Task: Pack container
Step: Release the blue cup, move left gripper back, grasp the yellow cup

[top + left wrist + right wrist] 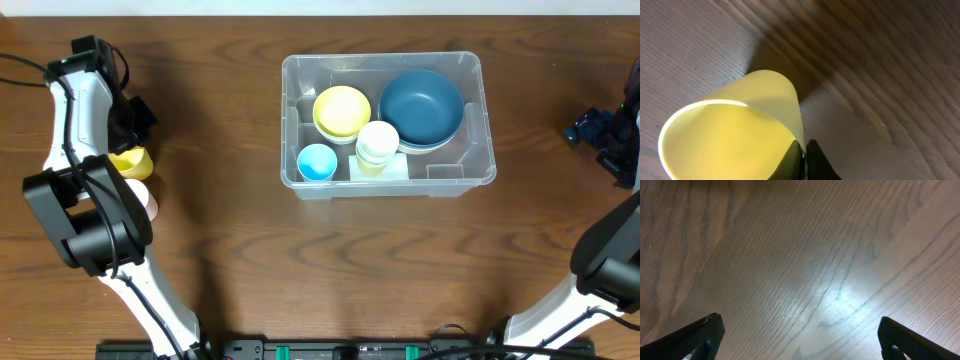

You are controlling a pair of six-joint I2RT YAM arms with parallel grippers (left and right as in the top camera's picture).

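Left gripper (pixel 804 152) pinched shut on the wall of a tilted yellow cup (pixel 730 135). Right gripper (pixel 800 340) spread wide, holding nothing. Container (pixel 390 57) mid-table, well apart from both, holding a blue bowl (pixel 421 107) and a yellow bowl (pixel 341 110).

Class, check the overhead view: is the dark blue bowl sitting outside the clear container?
No, the dark blue bowl sits inside the container, at its right end next to a yellow bowl.
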